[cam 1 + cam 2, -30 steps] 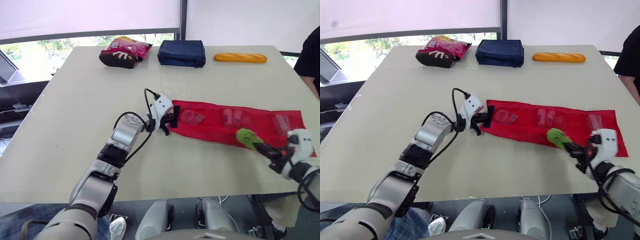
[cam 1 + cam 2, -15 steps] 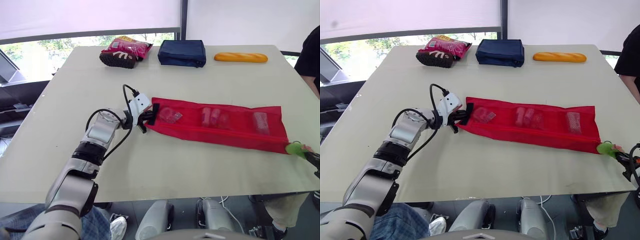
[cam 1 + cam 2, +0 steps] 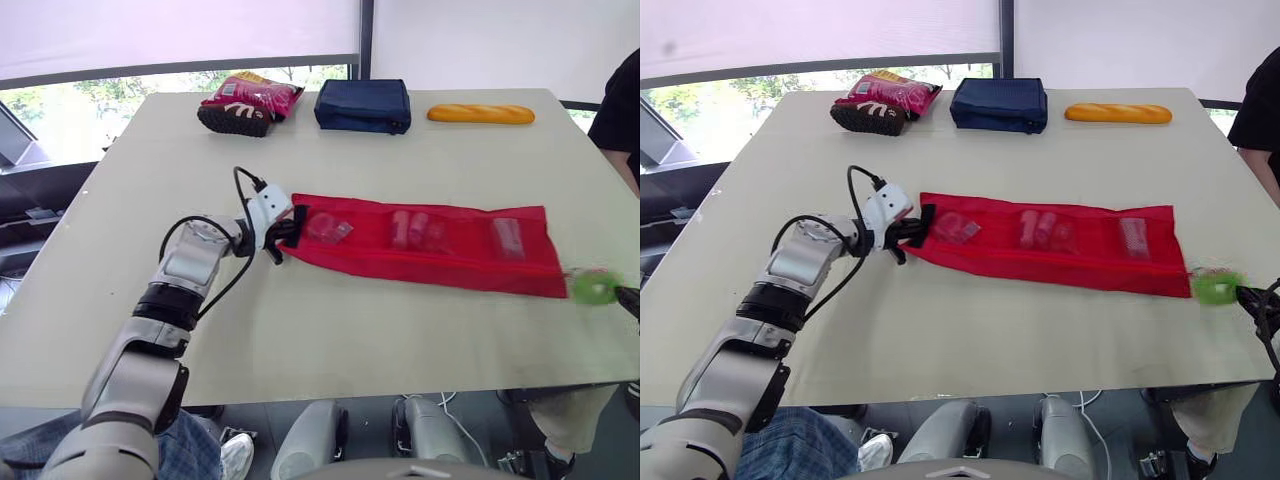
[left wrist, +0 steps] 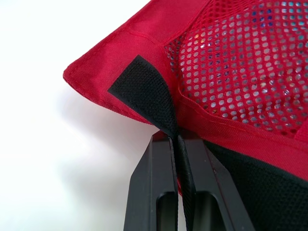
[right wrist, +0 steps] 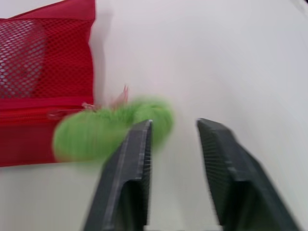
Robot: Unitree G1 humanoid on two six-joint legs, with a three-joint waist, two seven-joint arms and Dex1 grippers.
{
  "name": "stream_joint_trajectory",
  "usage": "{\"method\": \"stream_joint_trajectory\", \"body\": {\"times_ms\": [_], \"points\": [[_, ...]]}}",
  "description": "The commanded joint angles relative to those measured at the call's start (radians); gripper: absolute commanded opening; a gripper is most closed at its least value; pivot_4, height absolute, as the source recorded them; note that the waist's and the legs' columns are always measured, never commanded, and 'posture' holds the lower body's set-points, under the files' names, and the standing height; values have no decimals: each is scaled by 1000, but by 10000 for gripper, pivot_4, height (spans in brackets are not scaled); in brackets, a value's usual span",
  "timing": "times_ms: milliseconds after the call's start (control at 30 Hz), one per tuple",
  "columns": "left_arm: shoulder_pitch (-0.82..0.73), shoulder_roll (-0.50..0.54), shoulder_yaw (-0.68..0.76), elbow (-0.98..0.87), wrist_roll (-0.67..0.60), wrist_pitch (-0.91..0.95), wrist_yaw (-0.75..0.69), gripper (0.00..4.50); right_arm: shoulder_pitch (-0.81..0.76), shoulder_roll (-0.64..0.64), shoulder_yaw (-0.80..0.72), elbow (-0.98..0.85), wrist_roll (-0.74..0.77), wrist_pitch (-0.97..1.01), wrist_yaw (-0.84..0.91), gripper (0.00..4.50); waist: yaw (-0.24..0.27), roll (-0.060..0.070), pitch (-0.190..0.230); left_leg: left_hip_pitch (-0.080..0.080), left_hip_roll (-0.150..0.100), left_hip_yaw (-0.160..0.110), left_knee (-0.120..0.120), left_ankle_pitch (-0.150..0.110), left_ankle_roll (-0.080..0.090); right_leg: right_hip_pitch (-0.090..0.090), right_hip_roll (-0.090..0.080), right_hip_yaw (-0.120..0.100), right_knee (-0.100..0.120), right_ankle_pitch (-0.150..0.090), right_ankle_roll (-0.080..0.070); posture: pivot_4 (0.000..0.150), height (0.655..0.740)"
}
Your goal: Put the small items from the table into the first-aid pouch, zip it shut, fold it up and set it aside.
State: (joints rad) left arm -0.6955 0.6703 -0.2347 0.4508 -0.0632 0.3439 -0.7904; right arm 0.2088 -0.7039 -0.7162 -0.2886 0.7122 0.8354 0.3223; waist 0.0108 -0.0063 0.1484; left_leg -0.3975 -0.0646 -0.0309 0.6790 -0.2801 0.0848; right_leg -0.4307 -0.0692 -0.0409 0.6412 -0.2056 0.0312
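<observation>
Pale beige tabletop (image 3: 300,330) runs under both my arms. Closest in, my right gripper (image 5: 174,123) has its jaws slightly open with nothing between them. A fuzzy green pom-pom zip pull (image 5: 96,132) sits just outside one finger, too blurred for me to tell whether they touch. It hangs off the nearest corner of the long red fabric first-aid pouch (image 3: 430,255), which lies flat and unfolded, stretched between my two grippers. At its other end my left gripper (image 4: 178,139) is clamped tight on the pouch's black hook-and-loop tab (image 4: 144,91). Small items show through the three mesh pockets (image 3: 410,228) between my jaws. Well beyond the pouch lie a pink snack bag (image 3: 250,103), a navy blue zipped case (image 3: 363,105) and a golden baguette (image 3: 480,115). A person's black sleeve (image 3: 622,110) shows far off past my right gripper.
</observation>
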Motion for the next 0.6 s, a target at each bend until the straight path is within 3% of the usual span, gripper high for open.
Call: {"method": "stream_joint_trajectory", "body": {"times_ms": [33,100,300,467,600], "points": [[22,38,27,-20,35,38,-4,0,-14,-3,-20,-57,23,-25,42,34592,2,0,0,0,0,0,0,0,0,0,0,0,0,0,0,1500,7395],[35,51,31,-44,35,57,-15,0,-11,13,-29,-82,55,-13,54,43977,2,0,0,0,0,0,0,0,0,0,0,0,0,0,0,1500,7395],[83,80,51,-126,29,108,-39,0,-1,161,-8,-198,337,150,-49,44653,1,0,1,0,1,0,-1,0,0,0,-1,0,0,0,-1,1500,7395],[108,80,55,-181,24,144,-55,0,-9,231,182,-162,114,7,-84,44653,3,2,2,0,0,1,-2,0,0,0,-2,1,-1,0,0,1500,7395],[107,81,58,-184,31,149,-58,0,-61,259,247,-97,-4,-115,-90,44653,4,3,2,0,-1,2,-2,0,0,-1,-2,1,0,0,0,1500,7395]]}}
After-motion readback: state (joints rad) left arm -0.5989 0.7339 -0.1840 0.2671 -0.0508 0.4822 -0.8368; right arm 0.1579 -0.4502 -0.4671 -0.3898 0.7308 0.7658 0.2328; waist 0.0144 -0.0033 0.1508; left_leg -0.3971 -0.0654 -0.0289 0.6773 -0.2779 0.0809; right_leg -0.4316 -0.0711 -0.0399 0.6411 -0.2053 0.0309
